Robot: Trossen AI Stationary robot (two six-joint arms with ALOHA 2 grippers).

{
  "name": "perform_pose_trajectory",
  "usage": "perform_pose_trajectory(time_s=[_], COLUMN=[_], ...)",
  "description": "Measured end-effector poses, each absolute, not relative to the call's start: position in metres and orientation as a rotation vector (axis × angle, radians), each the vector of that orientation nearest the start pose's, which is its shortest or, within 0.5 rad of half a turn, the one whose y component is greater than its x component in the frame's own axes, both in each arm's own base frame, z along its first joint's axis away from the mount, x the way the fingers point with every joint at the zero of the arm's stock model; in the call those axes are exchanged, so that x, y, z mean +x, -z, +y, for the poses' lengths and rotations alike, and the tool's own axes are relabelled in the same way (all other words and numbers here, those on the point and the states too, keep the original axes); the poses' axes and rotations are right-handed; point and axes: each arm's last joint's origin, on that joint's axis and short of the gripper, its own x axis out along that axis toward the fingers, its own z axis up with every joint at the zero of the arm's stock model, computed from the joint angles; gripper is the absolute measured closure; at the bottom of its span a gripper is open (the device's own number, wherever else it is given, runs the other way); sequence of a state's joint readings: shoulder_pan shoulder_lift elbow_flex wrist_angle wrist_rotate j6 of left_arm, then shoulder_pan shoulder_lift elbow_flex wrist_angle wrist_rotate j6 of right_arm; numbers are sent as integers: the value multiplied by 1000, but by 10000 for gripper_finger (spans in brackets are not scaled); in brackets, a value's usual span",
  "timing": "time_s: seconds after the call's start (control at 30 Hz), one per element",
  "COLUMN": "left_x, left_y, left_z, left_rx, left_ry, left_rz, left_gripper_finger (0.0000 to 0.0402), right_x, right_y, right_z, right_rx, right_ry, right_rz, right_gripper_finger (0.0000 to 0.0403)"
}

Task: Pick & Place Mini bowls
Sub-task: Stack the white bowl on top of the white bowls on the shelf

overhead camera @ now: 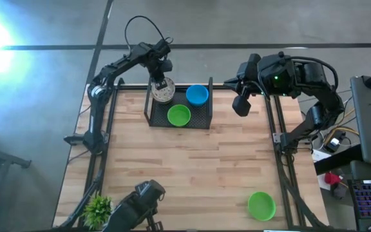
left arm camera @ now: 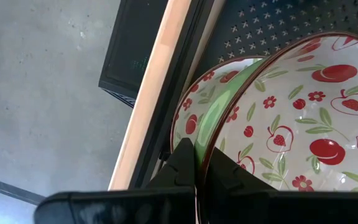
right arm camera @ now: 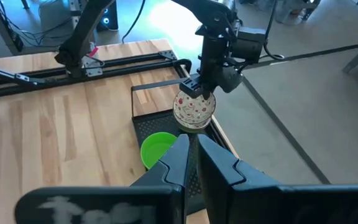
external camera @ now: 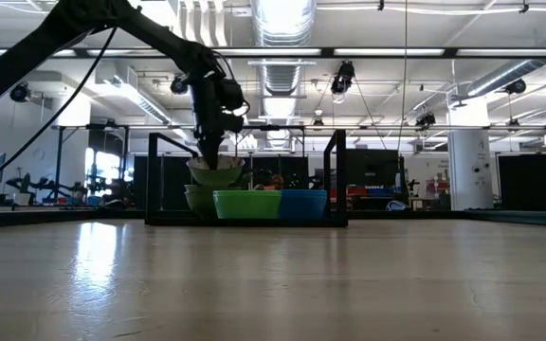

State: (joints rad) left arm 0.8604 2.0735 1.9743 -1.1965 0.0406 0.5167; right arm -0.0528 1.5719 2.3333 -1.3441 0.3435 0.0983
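Closest to the left wrist camera is the patterned bowl (left arm camera: 303,118), white with red fruit print, its rim pinched between the left gripper (left arm camera: 197,163) fingers, so the jaws are nearly shut on that thin edge. Rim grip makes sense: the bowl is shallow, with no other handle. A second printed bowl (left arm camera: 211,106) with a green outside sits right under it, looks like the start of a stack. High view puts the left gripper (overhead camera: 162,82) over the far-left corner of the black mesh tray (overhead camera: 205,119), bowl held just above or on the stack; cannot tell if it is touching. Green bowl (overhead camera: 179,115) and blue bowl (overhead camera: 197,95) sit side by side in the tray. Another green bowl (overhead camera: 261,205) lies well apart, near the table's front right, still to be collected I'd guess. Right gripper (overhead camera: 241,104) hovers beside the tray's right edge, waiting, fingers close together and empty. Potted plant (overhead camera: 97,209) at the front left corner.
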Motion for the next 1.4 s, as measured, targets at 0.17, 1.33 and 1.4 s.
perform_pose_trajectory(time_s=[0.17, 1.33, 1.4], left_x=[277, 276, 275], left_y=[-274, -260, -260], left_z=[321, 320, 320], left_rx=[-143, -158, -157], left_ry=[-366, -389, -392], left_rz=[1311, 1354, 1356], left_gripper_finger=[399, 391, 390], right_x=[235, 235, 235], right_y=[-528, -528, -528], right_z=[-22, -22, -22], right_rx=[9, 15, 16], right_ry=[413, 415, 415], right_rz=[561, 561, 561], right_gripper_finger=[376, 376, 376])
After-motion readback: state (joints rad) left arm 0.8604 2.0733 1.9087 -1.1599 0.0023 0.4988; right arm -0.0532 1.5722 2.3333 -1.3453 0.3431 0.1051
